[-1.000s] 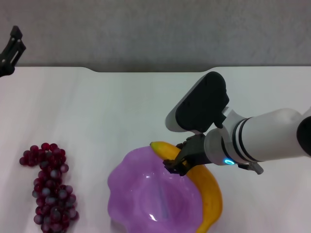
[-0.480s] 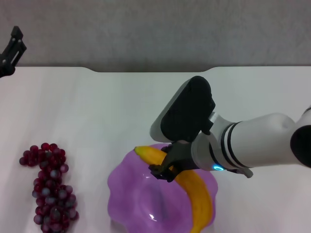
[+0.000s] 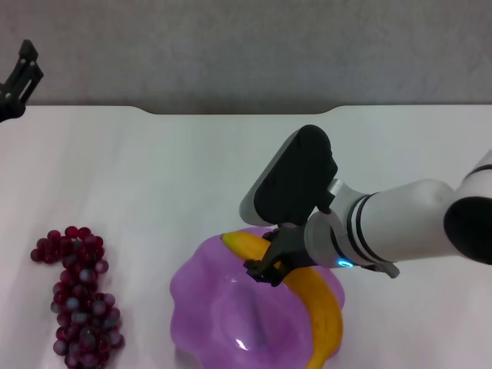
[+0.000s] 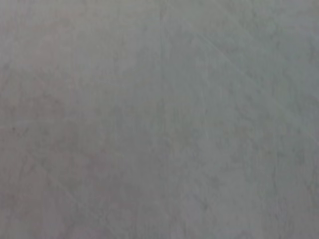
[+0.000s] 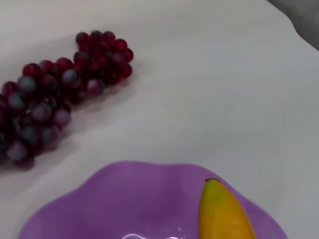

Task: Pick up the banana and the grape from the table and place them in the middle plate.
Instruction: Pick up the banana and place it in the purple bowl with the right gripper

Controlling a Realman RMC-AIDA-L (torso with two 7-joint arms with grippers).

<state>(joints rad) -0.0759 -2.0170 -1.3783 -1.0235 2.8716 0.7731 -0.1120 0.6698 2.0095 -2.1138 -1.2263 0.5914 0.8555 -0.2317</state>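
Note:
My right gripper (image 3: 265, 269) is shut on the yellow-orange banana (image 3: 319, 319) near its upper end and holds it across the right side of the light-purple scalloped plate (image 3: 219, 311). The banana's tip also shows over the plate's rim in the right wrist view (image 5: 222, 211), with the plate (image 5: 124, 199) below it. The bunch of dark red-purple grapes (image 3: 77, 296) lies on the white table (image 3: 169, 177) left of the plate, apart from it; it also shows in the right wrist view (image 5: 55, 97). My left gripper (image 3: 19, 81) is parked at the far left edge.
The table's notched far edge (image 3: 238, 111) runs along the back, with a grey wall behind it. The left wrist view shows only a plain grey surface (image 4: 159, 119). Bare tabletop lies between the grapes and the plate.
My right gripper carried the banana leftward from the plate's right rim to over the plate. In the last half second it shifted only slightly. The grapes and left arm have not moved.

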